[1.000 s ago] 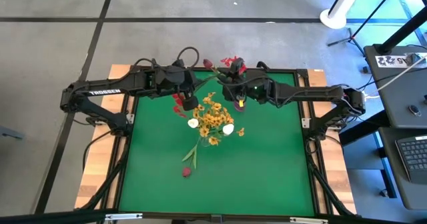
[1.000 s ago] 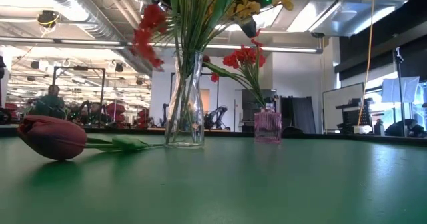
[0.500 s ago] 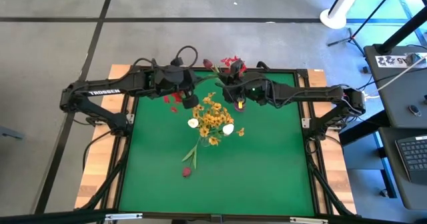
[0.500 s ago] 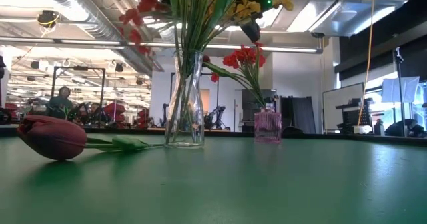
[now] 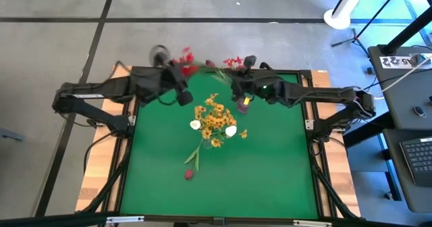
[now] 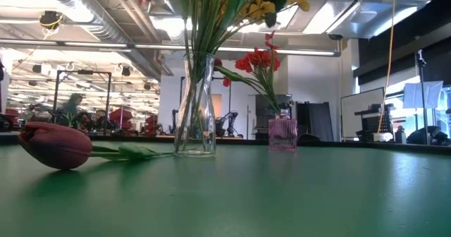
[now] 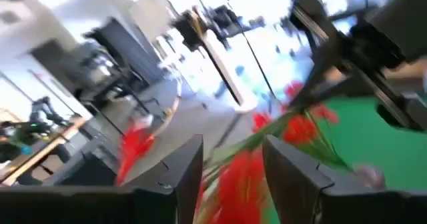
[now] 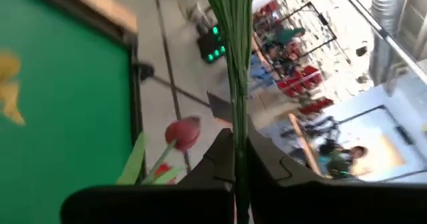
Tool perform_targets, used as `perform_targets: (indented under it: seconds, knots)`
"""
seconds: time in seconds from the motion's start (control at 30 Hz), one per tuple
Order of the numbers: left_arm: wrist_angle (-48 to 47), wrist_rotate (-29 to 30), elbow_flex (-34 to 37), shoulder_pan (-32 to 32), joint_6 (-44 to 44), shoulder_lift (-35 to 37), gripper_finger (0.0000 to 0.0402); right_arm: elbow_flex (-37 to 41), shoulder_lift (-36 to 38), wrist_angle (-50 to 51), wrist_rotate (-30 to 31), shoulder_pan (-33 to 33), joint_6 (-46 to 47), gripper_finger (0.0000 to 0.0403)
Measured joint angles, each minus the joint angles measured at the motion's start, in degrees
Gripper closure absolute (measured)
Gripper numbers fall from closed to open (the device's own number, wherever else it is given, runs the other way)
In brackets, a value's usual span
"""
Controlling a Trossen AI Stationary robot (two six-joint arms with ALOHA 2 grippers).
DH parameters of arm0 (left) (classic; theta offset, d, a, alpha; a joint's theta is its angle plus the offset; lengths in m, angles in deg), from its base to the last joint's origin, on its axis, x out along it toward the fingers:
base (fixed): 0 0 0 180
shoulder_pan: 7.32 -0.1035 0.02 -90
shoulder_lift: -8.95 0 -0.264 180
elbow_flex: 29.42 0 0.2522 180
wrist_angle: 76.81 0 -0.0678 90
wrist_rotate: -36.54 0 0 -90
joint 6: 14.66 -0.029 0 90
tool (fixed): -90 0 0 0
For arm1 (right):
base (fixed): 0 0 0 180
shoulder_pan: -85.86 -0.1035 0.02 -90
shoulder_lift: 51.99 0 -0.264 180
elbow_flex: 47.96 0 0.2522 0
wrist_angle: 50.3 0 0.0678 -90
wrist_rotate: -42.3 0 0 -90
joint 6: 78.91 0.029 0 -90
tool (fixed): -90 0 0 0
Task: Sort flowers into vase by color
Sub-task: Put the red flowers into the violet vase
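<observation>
My right gripper (image 8: 235,154) hovers by the far edge (image 5: 241,98), shut on the green stems of a red flower (image 5: 244,103). My left gripper (image 7: 233,151) is open at the far left (image 5: 182,85). A blurred red flower (image 7: 243,181) shows between its fingers; whether they touch it I cannot tell. A clear glass vase (image 6: 195,103) stands mid-table holding yellow flowers (image 5: 214,119) and white buds (image 5: 195,125). A pink vase (image 6: 282,133) behind it holds red flowers (image 6: 259,59). A maroon tulip (image 6: 56,145) lies on its side on the green mat. My right gripper pinches a bundle of thin green stems (image 8: 235,127) between its two shut fingers. The stems run straight out past the fingertips, along the fingers. The red blossom shows beside the left gripper in the high view, clear of the table.
The green mat (image 5: 270,166) is bare on its near and right parts. The tulip's stem (image 5: 194,156) runs from the clear vase toward the near edge. Wooden table edges (image 5: 94,180) and the arm bases flank the mat. Desks (image 5: 405,85) stand off to the right.
My left gripper has swung from beside the clear vase up and toward the table's far left corner. The red flower went with it, rising out of the top of the low view. My right gripper's finger is still near the top of the low view.
</observation>
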Motion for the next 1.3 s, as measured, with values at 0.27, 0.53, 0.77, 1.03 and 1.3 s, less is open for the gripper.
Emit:
perform_targets:
  seconds: [0.27,0.53,0.77,1.03,1.3]
  knots:
    - [1.6,-2.7,0.0,2.9,1.6,10.7,0.0251,0.0,9.5,4.2,-18.1,6.4,19.4,0.0391]
    - [3.8,-10.0,9.9,2.8,6.7,21.6,0.0251,11.3,15.7,-5.5,-39.1,13.5,33.6,0.0392]
    - [7.4,-10.0,21.1,2.6,11.3,27.4,0.0251,31.6,21.2,-32.8,-41.4,15.7,43.8,0.0392]
    - [15.2,-11.4,29.4,-0.6,11.4,26.7,0.0251,50.0,19.6,-57.8,-32.7,15.6,53.6,0.0392]
    - [24.8,-21.9,33.0,-6.6,14.9,23.7,0.0251,54.6,13.7,-65.7,-30.2,15.6,56.9,0.0392]
